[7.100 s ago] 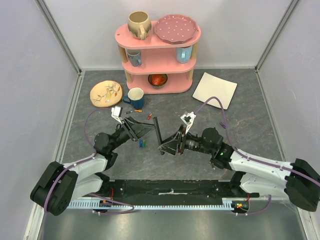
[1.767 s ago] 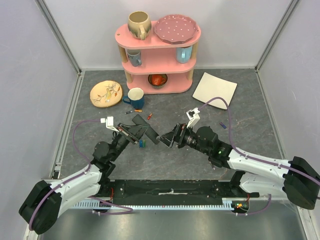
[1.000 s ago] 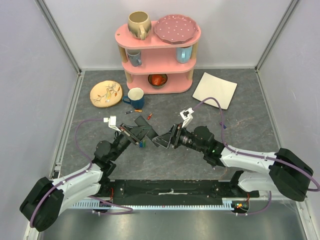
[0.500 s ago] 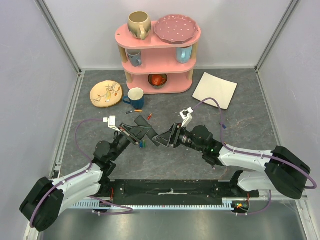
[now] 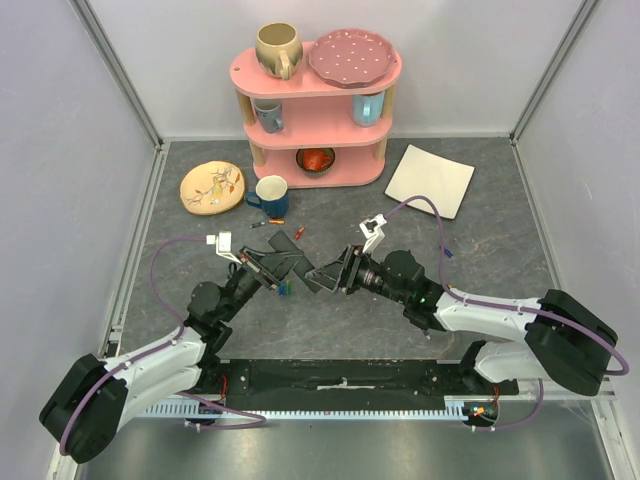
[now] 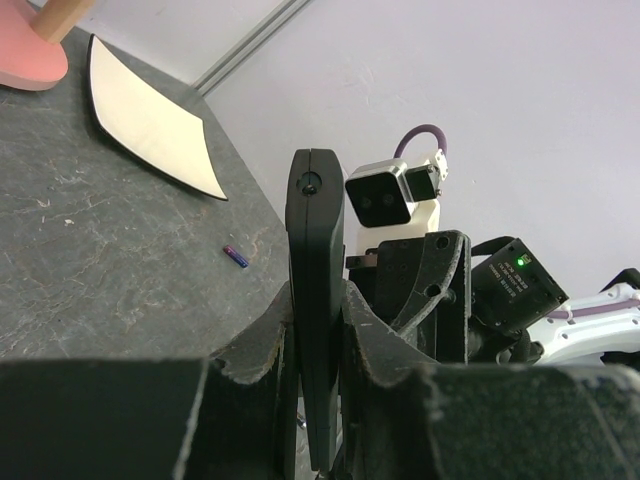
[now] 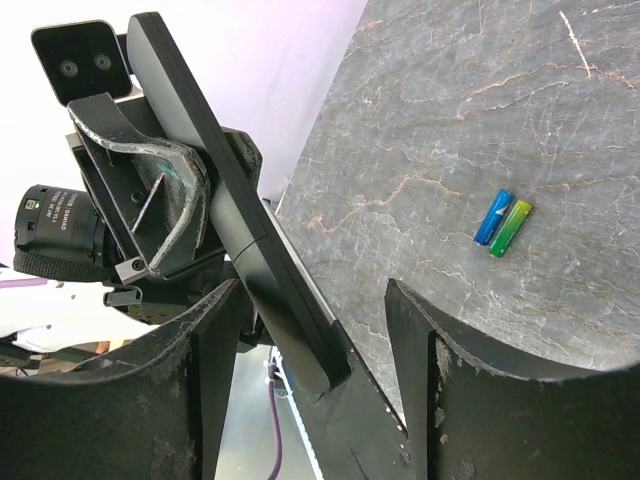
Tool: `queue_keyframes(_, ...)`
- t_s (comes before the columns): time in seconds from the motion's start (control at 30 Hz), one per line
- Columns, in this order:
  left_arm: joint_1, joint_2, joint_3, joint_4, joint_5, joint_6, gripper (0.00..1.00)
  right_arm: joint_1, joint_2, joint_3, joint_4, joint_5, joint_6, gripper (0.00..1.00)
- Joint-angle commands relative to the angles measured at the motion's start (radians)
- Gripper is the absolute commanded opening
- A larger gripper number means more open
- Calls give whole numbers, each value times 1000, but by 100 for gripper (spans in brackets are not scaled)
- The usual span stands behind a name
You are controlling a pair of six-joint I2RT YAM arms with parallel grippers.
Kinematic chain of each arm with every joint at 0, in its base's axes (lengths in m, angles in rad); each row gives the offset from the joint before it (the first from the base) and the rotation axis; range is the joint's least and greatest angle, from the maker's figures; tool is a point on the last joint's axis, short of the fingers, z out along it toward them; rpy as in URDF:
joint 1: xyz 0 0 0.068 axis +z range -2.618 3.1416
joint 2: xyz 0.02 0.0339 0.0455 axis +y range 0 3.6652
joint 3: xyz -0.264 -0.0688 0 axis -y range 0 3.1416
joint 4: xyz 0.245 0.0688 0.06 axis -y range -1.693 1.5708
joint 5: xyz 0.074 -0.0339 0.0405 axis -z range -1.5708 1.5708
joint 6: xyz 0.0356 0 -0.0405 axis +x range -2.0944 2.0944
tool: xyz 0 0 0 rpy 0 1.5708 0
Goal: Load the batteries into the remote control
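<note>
1. Under everything lies the grey table point(image 5: 520, 250), with walls on three sides.
2. At the back of it stands a pink shelf point(image 5: 330, 88) with mugs, a bowl and a plate on it.
3. From the near left, the left gripper point(image 5: 272, 262) reaches to the middle of the table. Its fingers point(image 6: 255, 350) are pressed tight on the remote control point(image 5: 308, 270), one on each flat side. It holds the remote up off the table.
4. From the other side comes the right gripper point(image 5: 338, 275). Its fingers point(image 7: 215, 340) are spread apart, and the free end of the remote point(image 7: 215, 200) sits between them. The remote is close to one finger, with a gap to the other. I cannot tell if it touches.
5. A white square plate point(image 5: 430, 180) lies flat at the back right.
6. A blue mug point(image 5: 270, 195) stands in front of the shelf.
7. Two batteries point(image 7: 503, 222), one blue and one green, lie side by side on the table, near the left gripper.
8. A lone battery point(image 6: 235, 256) lies by itself on the right, between the white plate and the right arm.
9. An orange battery point(image 5: 275, 221) and a red battery point(image 5: 299, 232) lie near the blue mug.
</note>
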Motion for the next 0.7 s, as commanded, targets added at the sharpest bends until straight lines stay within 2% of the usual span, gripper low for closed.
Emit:
queue_keyframes(0.0,2,-13,29,56,20,-21,2,-6,12,5,57,-2,17,66)
queue_keyframes(0.67,1,-7,34,64,16,-24,2,-8,25,-10,73,-8,23,54)
